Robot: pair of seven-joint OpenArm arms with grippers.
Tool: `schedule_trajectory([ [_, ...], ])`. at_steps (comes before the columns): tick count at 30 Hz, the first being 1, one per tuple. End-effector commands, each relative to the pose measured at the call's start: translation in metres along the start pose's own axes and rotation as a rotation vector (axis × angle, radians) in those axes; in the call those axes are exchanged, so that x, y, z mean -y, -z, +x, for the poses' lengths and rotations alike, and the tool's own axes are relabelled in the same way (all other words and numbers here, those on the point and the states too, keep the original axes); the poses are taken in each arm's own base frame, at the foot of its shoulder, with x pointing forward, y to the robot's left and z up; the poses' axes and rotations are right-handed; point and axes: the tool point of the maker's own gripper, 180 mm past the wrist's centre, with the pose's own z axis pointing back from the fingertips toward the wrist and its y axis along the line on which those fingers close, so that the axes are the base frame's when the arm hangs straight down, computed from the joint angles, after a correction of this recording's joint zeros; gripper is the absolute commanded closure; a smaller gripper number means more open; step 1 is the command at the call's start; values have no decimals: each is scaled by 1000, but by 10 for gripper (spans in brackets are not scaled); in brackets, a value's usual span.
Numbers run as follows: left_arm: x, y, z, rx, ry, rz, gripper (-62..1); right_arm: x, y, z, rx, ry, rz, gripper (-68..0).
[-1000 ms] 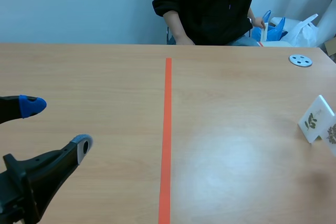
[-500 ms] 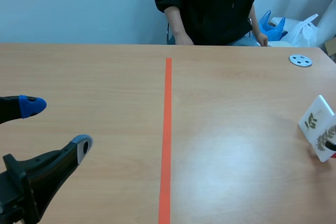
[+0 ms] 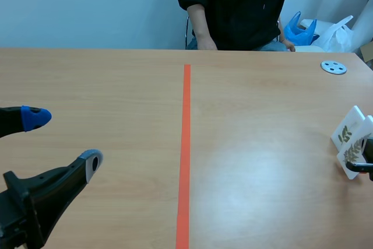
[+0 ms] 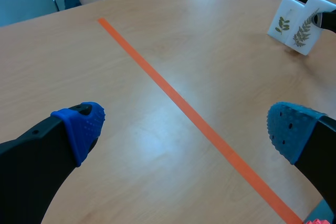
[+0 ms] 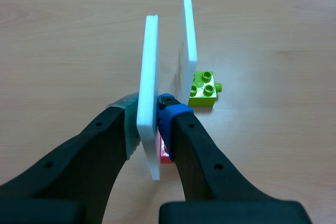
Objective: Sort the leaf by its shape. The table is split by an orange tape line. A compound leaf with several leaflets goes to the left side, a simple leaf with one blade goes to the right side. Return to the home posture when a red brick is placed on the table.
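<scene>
**Right tool clamped on the feathery-leaf card, far right of the table**

Watching the feeds from my desk here. The right tool is squeezing the near card, one pad on each face of the white board, so it's clamped on that card. In the scene view that card is sitting at the far right edge of the table, well to the right of the tape line. It's showing a feathery leaf with lots of small leaflets. I can't tell whether it's lifted or resting on the table.

The far card is standing upright just beyond the near one. They're close, but I'm not seeing them touch. Its leaf is a smaller sprig. A green brick is lying on the table just beside the far card's foot. Something red is peeking out under the near card between the fingers, too hidden for me to call.

The left tool is hanging over the left half of the table with its blue pads wide apart. A grey disc is lying toward the far right corner, and a person in black is sitting across from the rig.
</scene>
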Motion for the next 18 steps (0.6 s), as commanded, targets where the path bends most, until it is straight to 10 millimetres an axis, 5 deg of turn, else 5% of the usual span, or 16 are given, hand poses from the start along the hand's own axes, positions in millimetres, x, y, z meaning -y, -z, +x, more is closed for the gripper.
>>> schedule_trajectory([
  [1, 3, 1, 9, 31, -4, -8, -623, 6, 2, 16, 44, -17, -5, -55],
  [18, 3, 1, 9, 31, -4, -8, -623, 6, -1, 9, 22, -51, -9, -96],
])
